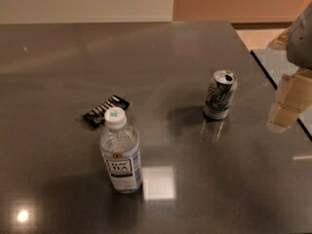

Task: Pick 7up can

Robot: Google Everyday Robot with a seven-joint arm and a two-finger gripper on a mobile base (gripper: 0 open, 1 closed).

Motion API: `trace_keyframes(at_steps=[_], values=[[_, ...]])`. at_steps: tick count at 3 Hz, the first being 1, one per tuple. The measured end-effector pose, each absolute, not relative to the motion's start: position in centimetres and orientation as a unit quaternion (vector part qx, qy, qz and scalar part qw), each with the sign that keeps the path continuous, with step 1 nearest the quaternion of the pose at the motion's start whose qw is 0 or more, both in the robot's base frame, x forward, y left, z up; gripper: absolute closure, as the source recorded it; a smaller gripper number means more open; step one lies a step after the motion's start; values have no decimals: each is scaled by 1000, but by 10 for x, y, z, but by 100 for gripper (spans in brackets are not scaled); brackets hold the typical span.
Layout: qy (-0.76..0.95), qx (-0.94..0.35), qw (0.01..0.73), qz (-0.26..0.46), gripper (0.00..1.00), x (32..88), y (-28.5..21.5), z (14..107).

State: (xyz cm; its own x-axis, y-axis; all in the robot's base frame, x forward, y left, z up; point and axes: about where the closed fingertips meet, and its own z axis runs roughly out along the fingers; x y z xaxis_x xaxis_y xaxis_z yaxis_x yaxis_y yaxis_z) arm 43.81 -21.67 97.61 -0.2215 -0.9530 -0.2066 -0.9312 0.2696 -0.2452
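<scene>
Nearest the front edge of the dark grey table (229, 194) stands a clear plastic bottle (121, 156), upright, with a white cap and a pale, dark-lettered label low on its body. It is a little left of the middle of the tabletop. A bright square reflection (158, 182) lies on the surface just beside its base on the right, and a smaller glint (22, 216) sits by the near left corner.

Just behind the bottle, and slightly to its left, a small black packet (106, 110) with white stripes lies flat at an angle, apart from the bottle's base.

Farther back and well over toward the right edge stands the 7up can (220, 95). It is upright, its silver top shows a dark opening, and its shadow falls on the table to its left. It is well apart from the bottle and the packet.

Right of the can, above the table's right edge, the gripper (282, 115) hangs from a grey arm section (302, 33) that enters at the upper right corner of the view. Its cream-coloured end slants downward and to the left, toward the tabletop. It is clear of the can, with bare table between them, and nothing can be seen in its hold. The claw is open.

The far edge of the table meets a pale wall (87, 1).
</scene>
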Motion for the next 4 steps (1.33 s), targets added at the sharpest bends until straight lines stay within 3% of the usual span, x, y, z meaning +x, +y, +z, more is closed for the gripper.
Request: trace_keyframes(at_steps=[2, 4], values=[[785, -589, 189, -14, 0, 454, -221, 972], [782, -566, 255, 56, 0, 497, -222, 945]])
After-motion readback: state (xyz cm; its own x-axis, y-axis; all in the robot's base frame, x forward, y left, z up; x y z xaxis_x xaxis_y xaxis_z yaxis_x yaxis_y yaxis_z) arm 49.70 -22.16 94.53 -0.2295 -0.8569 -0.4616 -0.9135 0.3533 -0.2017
